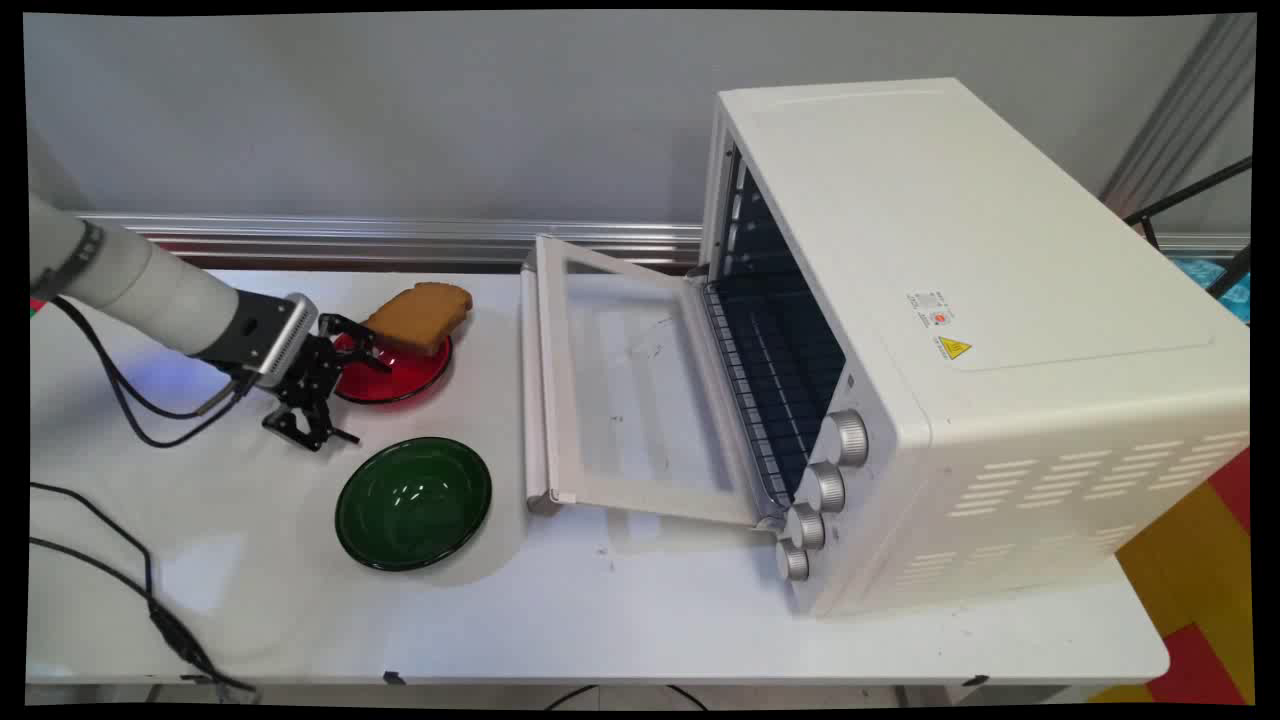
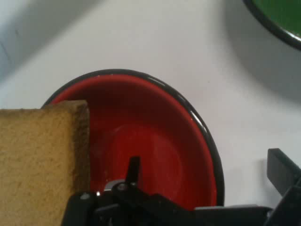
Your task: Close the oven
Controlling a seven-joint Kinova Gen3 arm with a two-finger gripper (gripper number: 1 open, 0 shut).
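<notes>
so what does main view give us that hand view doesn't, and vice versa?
Main only: the white toaster oven with its door folded down onto the table, its four knobs, the whole green plate, and the pincer open beside the red plate.

Hand only: close detail of the red plate's black rim and the toast's cut edge.

Both: the red plate, the toast lying partly over it, part of the green plate.

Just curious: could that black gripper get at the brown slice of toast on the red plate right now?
Probably yes. The black two-finger gripper sits open right beside the brown slice of toast on the red plate, with nothing between them.
</notes>
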